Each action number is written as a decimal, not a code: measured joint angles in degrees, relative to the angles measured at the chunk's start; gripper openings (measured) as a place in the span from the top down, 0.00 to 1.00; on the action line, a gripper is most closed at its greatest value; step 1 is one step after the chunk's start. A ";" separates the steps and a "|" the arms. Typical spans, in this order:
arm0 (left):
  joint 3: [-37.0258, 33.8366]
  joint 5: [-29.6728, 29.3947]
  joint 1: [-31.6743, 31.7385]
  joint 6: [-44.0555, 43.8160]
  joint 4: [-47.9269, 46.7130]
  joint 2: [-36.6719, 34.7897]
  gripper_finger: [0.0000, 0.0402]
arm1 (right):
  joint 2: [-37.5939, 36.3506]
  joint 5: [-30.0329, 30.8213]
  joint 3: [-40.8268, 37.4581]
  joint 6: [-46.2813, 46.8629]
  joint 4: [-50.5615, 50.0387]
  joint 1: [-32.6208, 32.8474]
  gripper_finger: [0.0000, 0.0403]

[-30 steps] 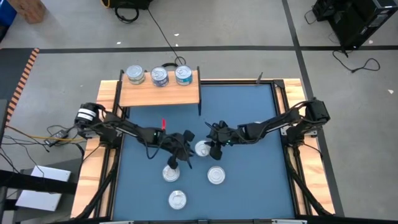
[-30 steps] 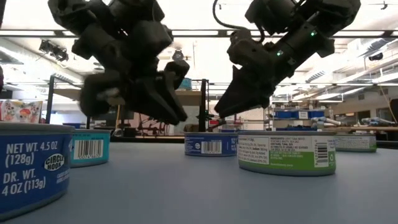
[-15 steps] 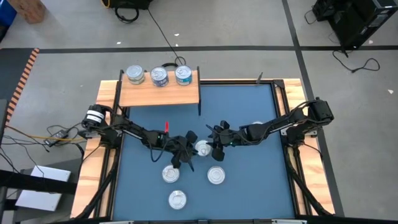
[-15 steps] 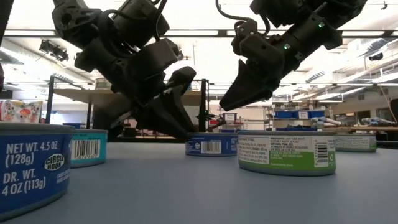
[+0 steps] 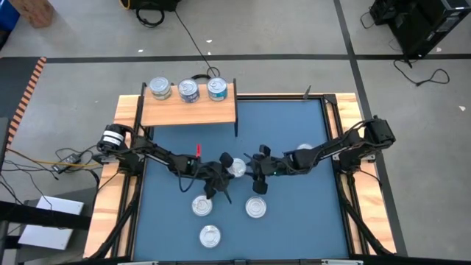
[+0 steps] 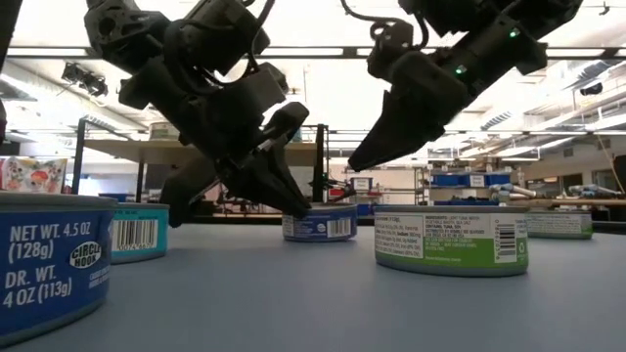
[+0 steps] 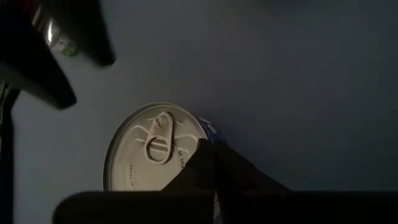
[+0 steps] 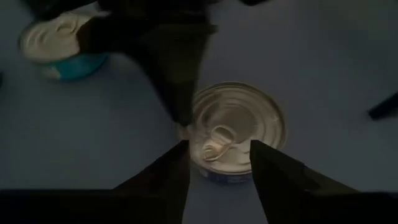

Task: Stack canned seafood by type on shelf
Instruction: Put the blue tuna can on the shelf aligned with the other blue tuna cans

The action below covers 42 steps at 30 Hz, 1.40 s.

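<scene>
A short tin with a silvery pull-tab lid and a blue label (image 5: 236, 168) stands on the blue table (image 5: 294, 221) between my two grippers. My left gripper (image 7: 214, 149) is shut, and its tips are at the tin's rim. My right gripper (image 8: 219, 144) is open. It hovers a little above the same tin from the table's right, with a finger on either side and no contact. Three more tins (image 5: 189, 90) stand on the light wooden shelf (image 5: 188, 112) at the far left. My left gripper touches the blue-labelled tin with its shut fingertips (image 8: 183, 118) at the lid's rim (image 6: 305, 211), on the side facing the table's left. The fingers slant down from the table's left. The tin stays on the table on its base.
Three loose tins lie nearer the front edge (image 5: 255, 207), (image 5: 202, 206), (image 5: 210, 235). The low view shows a green-labelled tin (image 6: 450, 240), a teal one (image 6: 139, 233) and a big blue one close by (image 6: 44, 264). A wooden frame (image 5: 118, 191) borders the table.
My left gripper has sunk a little toward the tin, rolled at the wrist, and shut. Its closed tips now rest against the tin's rim. The tin has slid slightly across the table. My right gripper has rolled while staying open above the tin.
</scene>
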 joint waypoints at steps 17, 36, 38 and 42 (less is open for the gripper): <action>11.22 -1.48 0.27 -7.08 -11.65 -1.22 1.00 | 0.40 21.58 0.02 -27.53 -1.27 12.87 0.38; 11.69 1.38 0.52 -12.22 -10.97 -10.13 1.00 | 2.49 41.19 -0.01 -59.27 11.06 13.97 0.37; 11.69 1.73 0.52 -12.26 -10.29 -10.13 1.00 | 2.49 41.02 0.00 -60.82 11.48 13.77 0.37; 11.71 3.40 0.52 -12.47 -9.09 -10.13 1.00 | 2.49 41.00 0.00 -61.51 11.67 13.25 0.40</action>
